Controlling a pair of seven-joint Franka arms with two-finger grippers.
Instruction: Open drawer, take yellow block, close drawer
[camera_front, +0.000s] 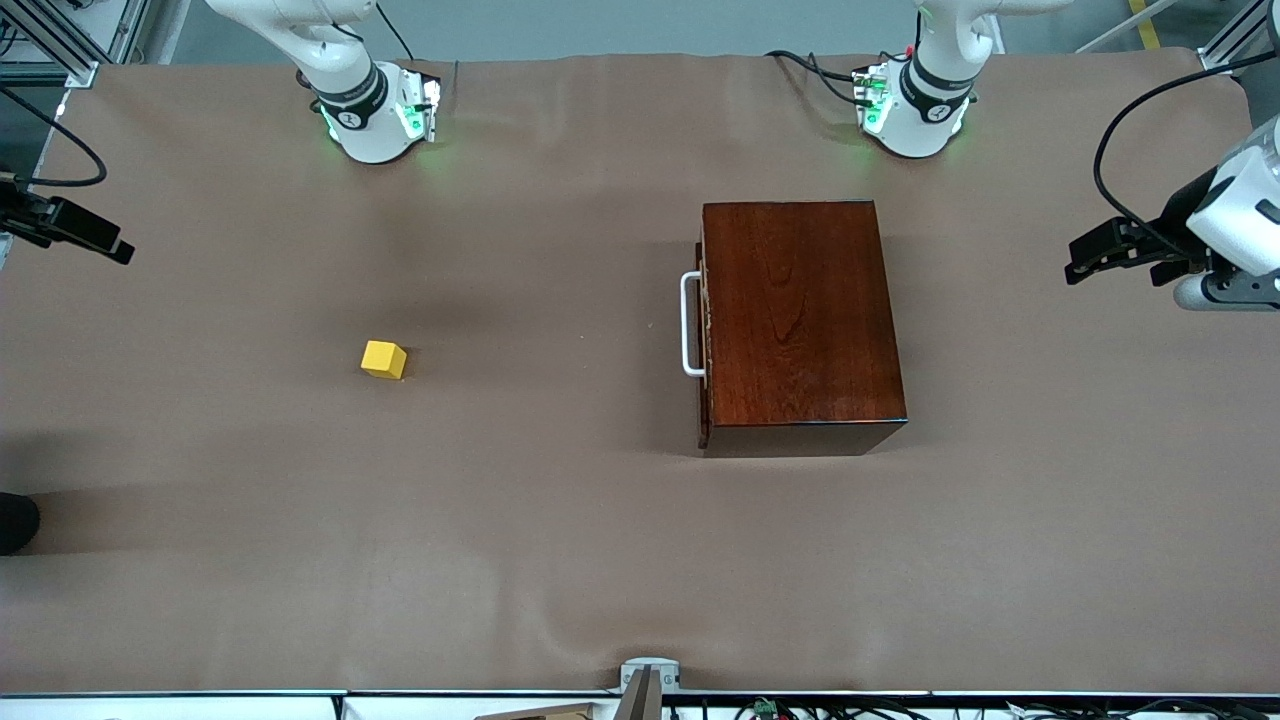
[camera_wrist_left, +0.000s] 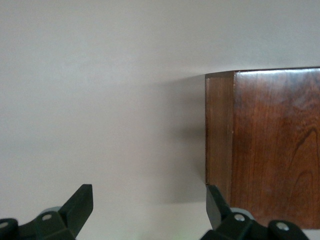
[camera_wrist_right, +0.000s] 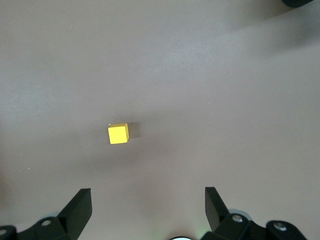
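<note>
The dark reddish-brown wooden box (camera_front: 800, 320) stands toward the left arm's end of the table. Its drawer (camera_front: 704, 330) is shut, and the white bar handle (camera_front: 690, 325) faces the right arm's end. The yellow block (camera_front: 384, 359) lies on the bare tablecloth, well apart from the box, toward the right arm's end; it also shows in the right wrist view (camera_wrist_right: 118, 134). My right gripper (camera_wrist_right: 148, 200) hangs open high over the cloth well away from the block, at the table's edge (camera_front: 118, 248). My left gripper (camera_front: 1112, 272) is open in the air beside the box, whose corner (camera_wrist_left: 265, 145) is well below the fingertips.
Brown cloth (camera_front: 560, 540) covers the whole table. A dark rounded object (camera_front: 12, 522) pokes in at the edge by the right arm's end. A small camera mount (camera_front: 648, 680) sits at the table edge nearest the front camera. Cables run by both arm bases.
</note>
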